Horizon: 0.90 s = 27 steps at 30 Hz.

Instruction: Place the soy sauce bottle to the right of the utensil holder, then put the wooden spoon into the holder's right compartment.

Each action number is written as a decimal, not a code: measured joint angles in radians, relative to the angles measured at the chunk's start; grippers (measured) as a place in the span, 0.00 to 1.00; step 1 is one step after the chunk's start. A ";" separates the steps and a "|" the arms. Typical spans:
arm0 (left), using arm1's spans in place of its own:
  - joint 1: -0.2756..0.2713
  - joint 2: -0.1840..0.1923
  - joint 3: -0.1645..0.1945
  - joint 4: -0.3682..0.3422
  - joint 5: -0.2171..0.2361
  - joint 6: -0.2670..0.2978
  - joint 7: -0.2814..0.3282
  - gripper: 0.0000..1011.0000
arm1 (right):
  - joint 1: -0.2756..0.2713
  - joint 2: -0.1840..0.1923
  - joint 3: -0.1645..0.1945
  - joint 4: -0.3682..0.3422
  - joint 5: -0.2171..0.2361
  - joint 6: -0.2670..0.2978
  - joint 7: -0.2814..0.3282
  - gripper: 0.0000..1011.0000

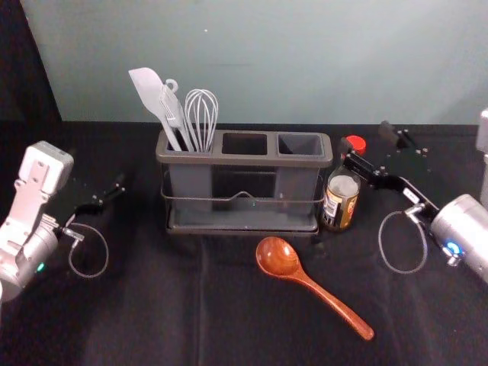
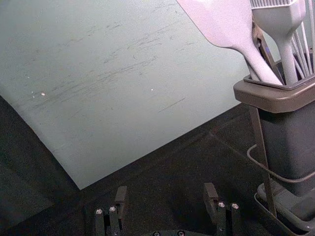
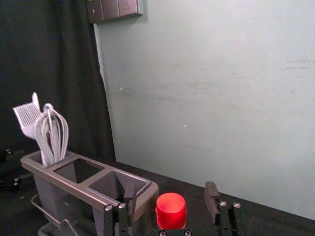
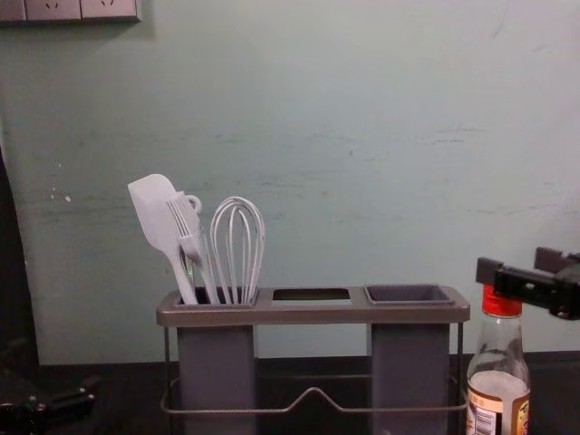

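Observation:
The soy sauce bottle (image 1: pixel 341 200), red-capped, stands upright just right of the grey utensil holder (image 1: pixel 240 160). My right gripper (image 1: pixel 367 146) is at the bottle's top; in the right wrist view the right gripper (image 3: pixel 171 196) is open, with the red cap (image 3: pixel 171 211) between its fingers and gaps on both sides. In the chest view its fingers (image 4: pixel 526 285) are level with the cap. The wooden spoon (image 1: pixel 280 258) lies in front of the holder, handle slanting toward the front right. My left gripper (image 1: pixel 116 191) stays left of the holder; the left gripper (image 2: pixel 166 194) is open and holds nothing.
A white spatula (image 1: pixel 152 95), a brush (image 1: pixel 172 110) and a whisk (image 1: pixel 202 114) stand in the holder's left compartment. Its middle and right compartments look empty. A pale wall (image 4: pixel 317 136) rises behind the black-covered table (image 1: pixel 152 305).

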 joint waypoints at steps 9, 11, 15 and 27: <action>0.000 0.000 0.000 0.000 0.000 0.000 0.000 0.99 | -0.088 0.036 0.043 -0.115 0.031 0.004 -0.003 0.99; 0.000 0.000 0.000 0.000 0.000 0.000 0.000 0.99 | -0.108 0.047 0.048 -0.137 0.039 0.012 0.001 0.99; 0.000 0.000 0.000 0.000 0.000 0.000 0.000 0.99 | -0.167 0.085 0.055 -0.200 0.059 0.034 0.020 0.99; 0.000 0.000 0.000 0.000 0.000 0.000 0.000 0.99 | -0.270 0.170 0.004 -0.291 0.032 0.077 0.045 0.99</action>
